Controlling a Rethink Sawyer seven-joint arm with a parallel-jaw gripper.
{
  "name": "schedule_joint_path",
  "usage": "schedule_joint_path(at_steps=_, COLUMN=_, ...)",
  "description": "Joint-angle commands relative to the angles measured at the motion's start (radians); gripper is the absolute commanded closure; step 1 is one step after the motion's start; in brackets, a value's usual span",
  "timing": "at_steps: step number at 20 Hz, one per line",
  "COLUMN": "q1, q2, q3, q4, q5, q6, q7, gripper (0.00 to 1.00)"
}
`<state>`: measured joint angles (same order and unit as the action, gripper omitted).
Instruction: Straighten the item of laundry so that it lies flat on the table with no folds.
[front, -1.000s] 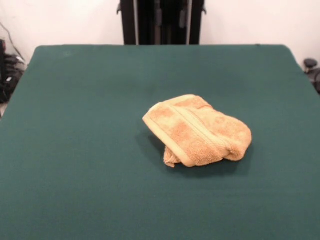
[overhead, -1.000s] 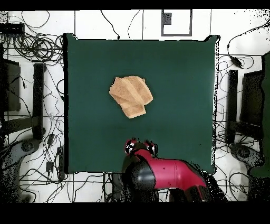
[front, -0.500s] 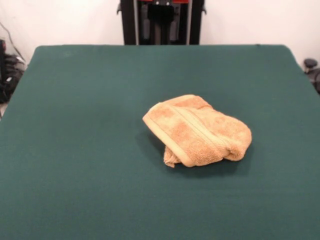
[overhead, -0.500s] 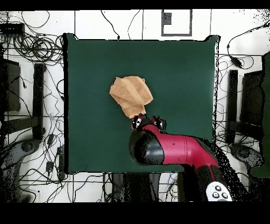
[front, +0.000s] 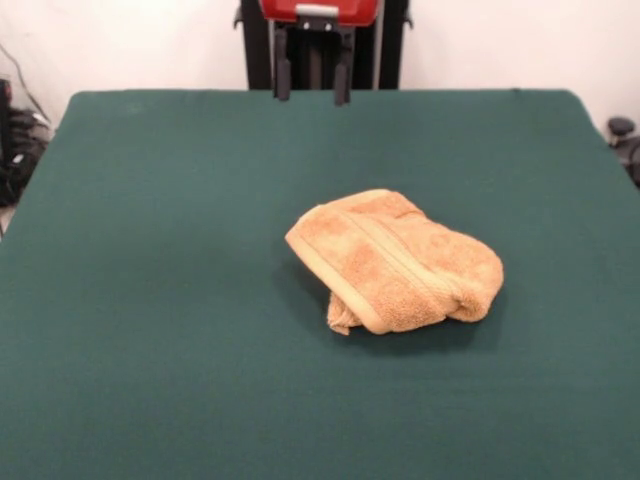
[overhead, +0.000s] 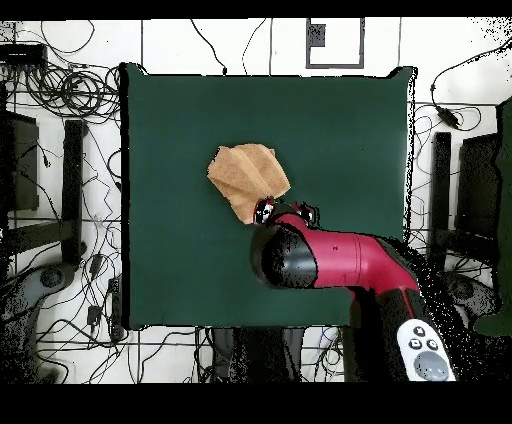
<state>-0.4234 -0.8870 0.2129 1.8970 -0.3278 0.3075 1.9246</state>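
The orange-tan towel (front: 395, 260) lies crumpled and folded over itself, right of the middle of the green table (front: 150, 250). A woven band runs across its top. In the overhead view the towel (overhead: 245, 172) sits left of the table's (overhead: 340, 120) centre. My gripper (front: 312, 88) hangs at the top of the front view, high over the table's far part, open and empty, with both dark fingers apart. In the overhead view the gripper (overhead: 285, 212) and the red arm (overhead: 340, 260) overlap the towel's near corner. No label shows.
The black pedestal (front: 255, 45) stands behind the table's far edge. Cables (overhead: 70, 90) and black stands (overhead: 72, 190) lie on the floor on both sides of the table. A dark object (front: 622, 128) sits off the table's right edge.
The arm has swung out over the table toward the towel. The gripper has come down into the front view's top. The towel has not moved.
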Motion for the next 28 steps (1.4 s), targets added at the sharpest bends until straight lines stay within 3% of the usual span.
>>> schedule_joint_path(at_steps=1, q1=0.008, q2=0.169, q3=0.124, q4=-0.178, q5=0.015, q6=0.155, q7=-0.055, gripper=0.00)
schedule_joint_path(at_steps=15, q1=0.126, q2=0.295, q3=0.059, q4=-0.389, q5=0.016, q6=0.216, q7=0.027, gripper=0.00)
schedule_joint_path(at_steps=28, q1=0.156, q2=0.297, q3=0.034, q4=-0.394, q5=0.030, q6=0.208, q7=0.054, gripper=0.00)
